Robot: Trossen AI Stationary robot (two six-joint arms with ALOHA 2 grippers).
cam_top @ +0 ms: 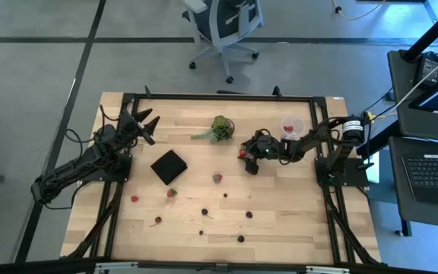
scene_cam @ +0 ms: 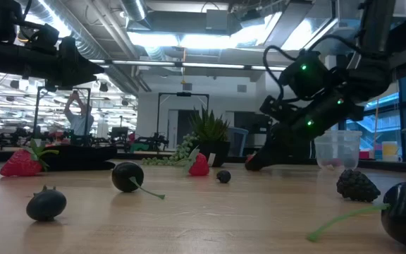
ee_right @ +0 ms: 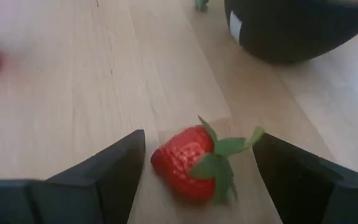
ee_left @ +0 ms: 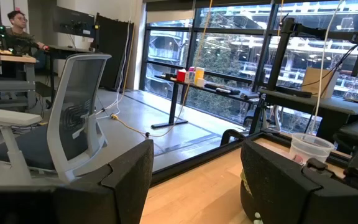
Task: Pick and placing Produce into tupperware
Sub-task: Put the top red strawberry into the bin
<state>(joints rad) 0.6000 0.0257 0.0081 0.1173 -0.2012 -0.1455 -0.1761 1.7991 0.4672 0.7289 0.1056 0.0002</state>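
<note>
The wooden table (cam_top: 280, 221) carries everything, and its near edge is cut off in the high view. The left arm waits at the table's left side, its gripper (cam_top: 144, 122) raised near the far left corner with jaws spread wide on nothing. The right arm reaches in from the right, and its gripper (ee_right: 197, 163) sits low over the table, jaws apart, with a red strawberry (ee_right: 194, 163) lying on the wood between the fingers; whether they touch it cannot be told. From above that berry is almost hidden by the gripper.

A flat black square (cam_top: 169, 166) lies left of centre, and a green leafy clump (cam_top: 220, 129) sits towards the far edge. The round whitish tub (cam_top: 293, 126) stands just behind the right arm, with something red inside that is too small to make out. More red and dark berries (cam_top: 205, 212) lie scattered over the near half of the table. No writing can be read anywhere.
</note>
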